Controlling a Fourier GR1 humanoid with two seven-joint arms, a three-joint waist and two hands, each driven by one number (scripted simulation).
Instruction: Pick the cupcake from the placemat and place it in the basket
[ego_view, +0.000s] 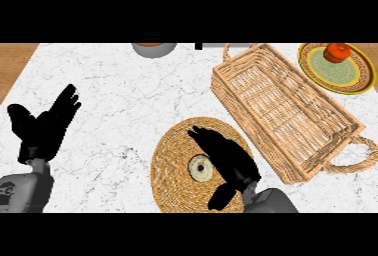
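the robot's black right hand (225, 155) hangs over the round woven straw placemat (193, 167), fingers stretched toward the far edge and thumb dropped toward the near one, spread wide and with nothing in its hold. in the gap between thumb and fingers, just left of the palm, sits the small pale cupcake (199, 168), seen from above as a cream disc with a darker centre; whether the hand touches it cannot be told from this angle. the step in hand looks to be the grasp. to do it well, the hand should settle so the cupcake lies squarely between thumb and fingers, then curl round its sides rather than press on its top, and lift straight up before any sideways travel. just right of the placemat lies the long rectangular light wicker basket (284, 110) with loop handles, set on a slant; the carry ought to clear its near wall and end over the middle of its floor. beyond the basket, a yellow-rimmed green plate (347, 75) bears a red-orange round thing (339, 51). a grey bowl (154, 48) peeks in at the top of the white marble counter (125, 100). the black left hand (44, 127) rests with straight fingers at the view's left.
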